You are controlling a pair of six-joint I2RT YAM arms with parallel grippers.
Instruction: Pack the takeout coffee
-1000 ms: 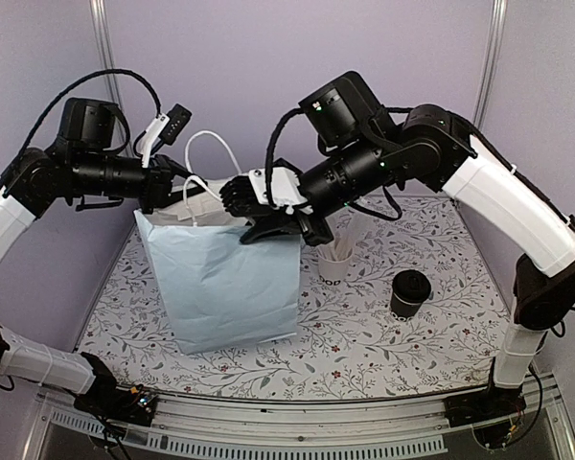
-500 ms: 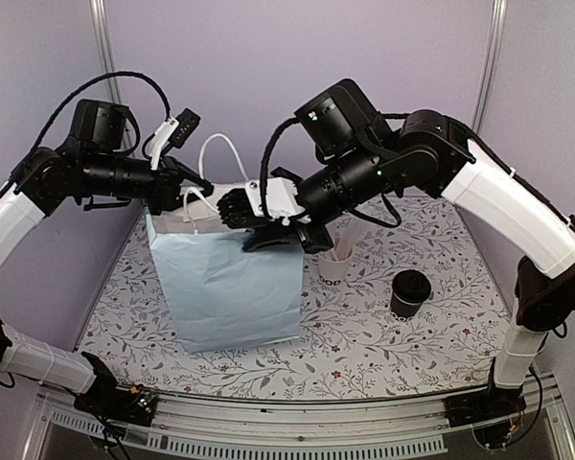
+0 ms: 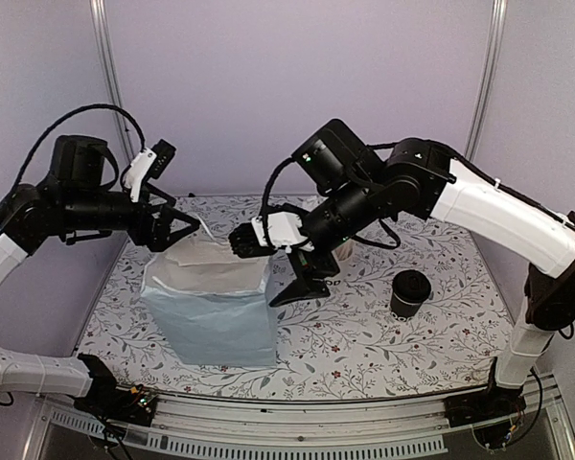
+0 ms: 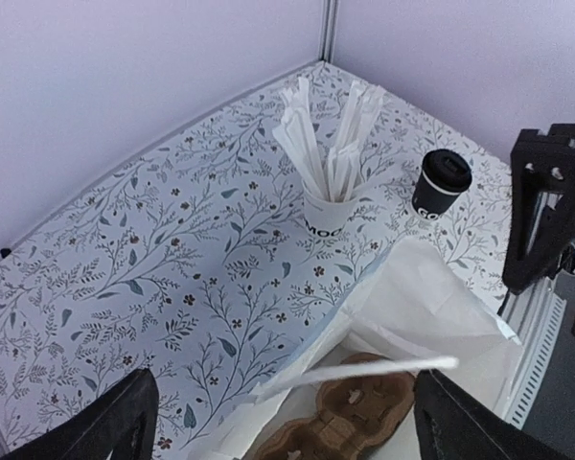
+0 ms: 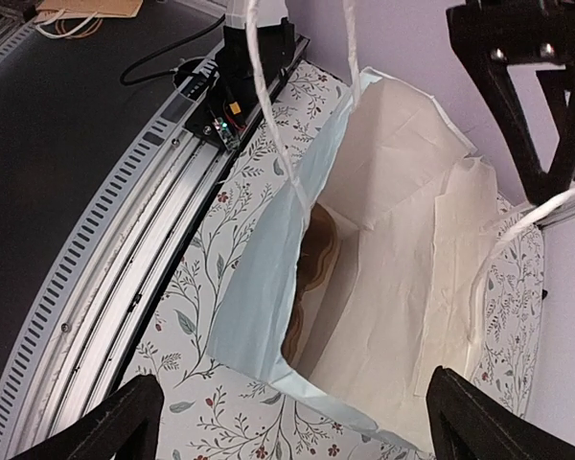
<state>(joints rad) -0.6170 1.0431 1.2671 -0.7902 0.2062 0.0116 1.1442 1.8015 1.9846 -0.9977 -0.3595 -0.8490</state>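
Bag-opening step looks done: paper bag (image 3: 211, 321) stands mouth wide. Left gripper (image 3: 177, 228) and right gripper (image 3: 273, 264) both splayed at its rim, holding nothing. Takeout coffee (image 3: 409, 292) upright on table (image 3: 364, 350), well right of bag. Next, probably: right gripper reaches cup, clamps its sides

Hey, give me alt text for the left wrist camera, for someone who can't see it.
The open left gripper looks down into a pale paper bag holding a brown cardboard carrier. Beyond it, on the floral table, stand a white cup of wrapped sticks and the lidded black takeout coffee, apart from each other.
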